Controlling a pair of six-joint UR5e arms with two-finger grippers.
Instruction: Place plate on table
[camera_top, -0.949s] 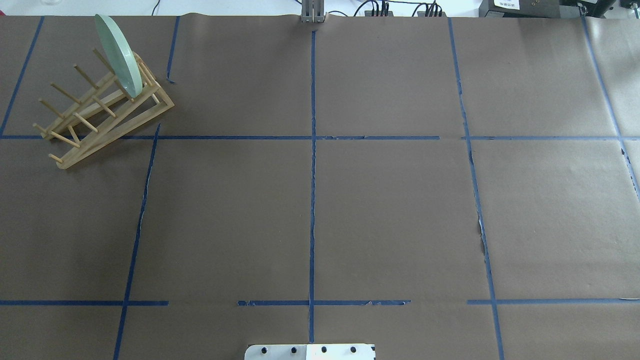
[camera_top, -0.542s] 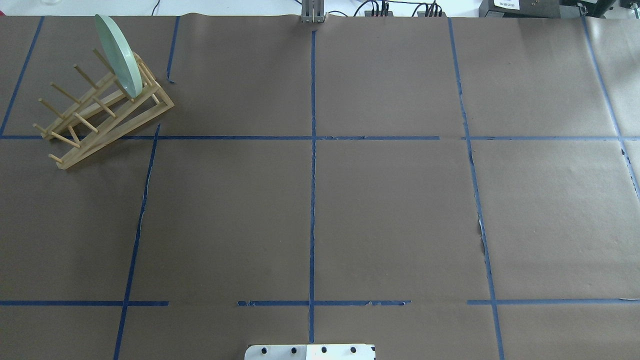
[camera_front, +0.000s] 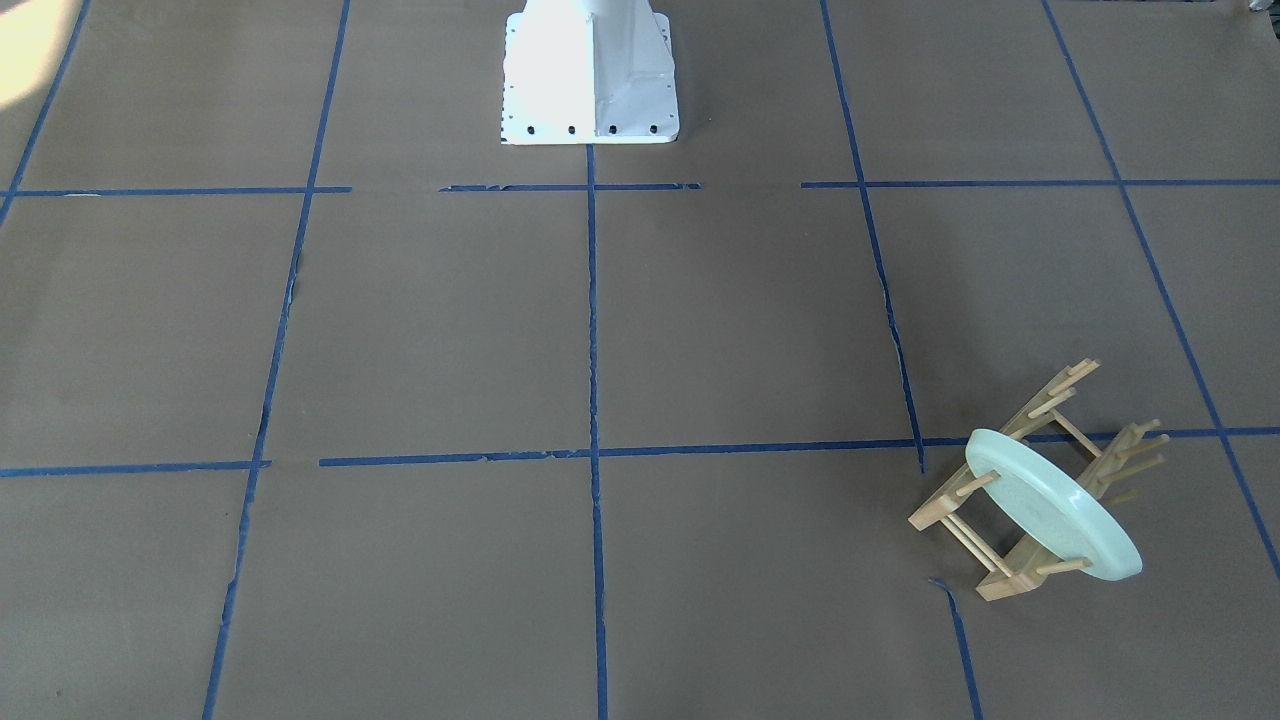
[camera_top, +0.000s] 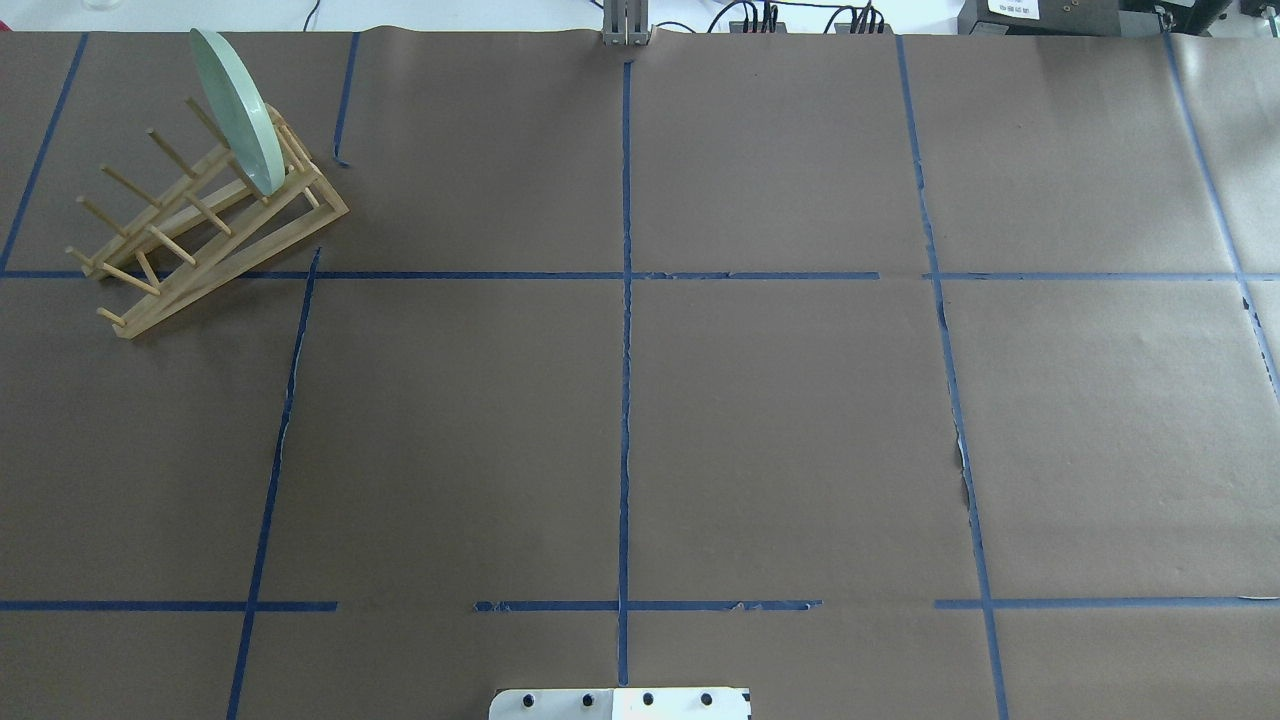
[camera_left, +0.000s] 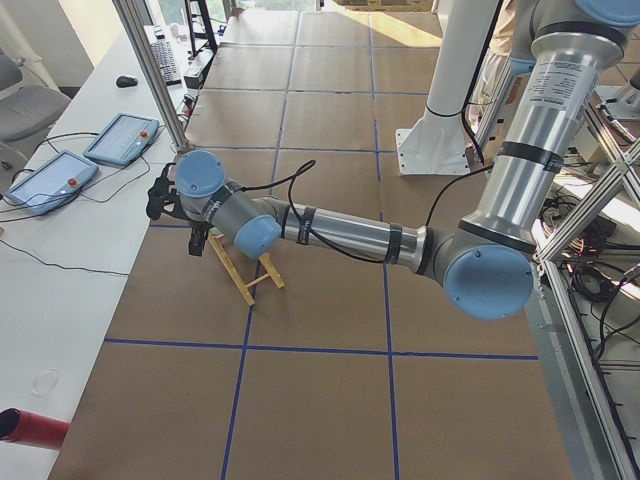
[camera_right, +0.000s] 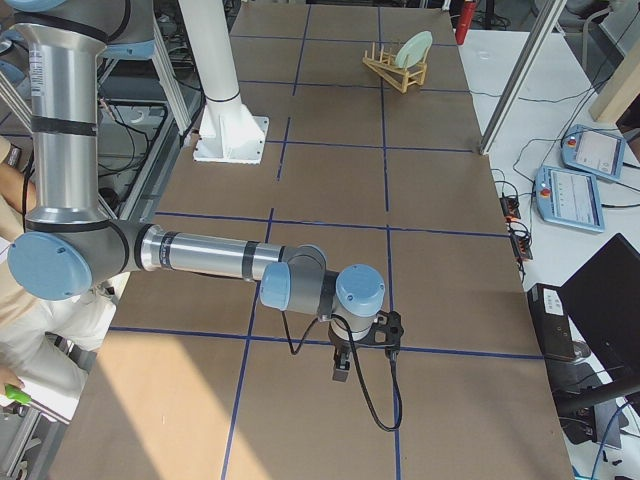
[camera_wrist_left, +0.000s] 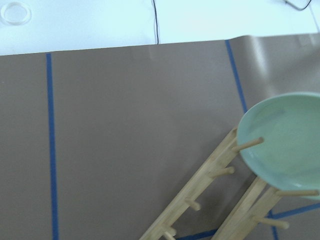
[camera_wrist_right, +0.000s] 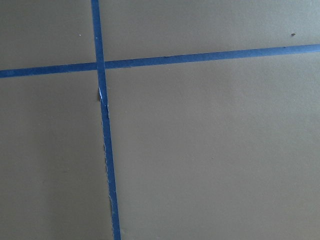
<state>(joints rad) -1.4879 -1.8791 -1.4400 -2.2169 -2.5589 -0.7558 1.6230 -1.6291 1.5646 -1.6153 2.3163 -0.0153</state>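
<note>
The pale mint-green plate (camera_top: 237, 110) stands on edge between the pegs of a wooden rack (camera_top: 200, 235) at the far left of the brown paper table (camera_top: 780, 420). It also shows in the front view (camera_front: 1050, 520), the right side view (camera_right: 412, 48) and the left wrist view (camera_wrist_left: 285, 145). No arm shows in the overhead or front views. In the left side view my left gripper (camera_left: 197, 243) hovers at the rack (camera_left: 245, 272) and I cannot tell if it is open. In the right side view my right gripper (camera_right: 340, 368) hangs over bare table, far from the plate, its state unclear.
The white robot base (camera_front: 590, 70) stands at the near middle edge of the table. Blue tape lines (camera_top: 625, 350) mark the paper into squares. Teach pendants (camera_left: 120, 140) and cables lie on the white bench beyond the table's far edge.
</note>
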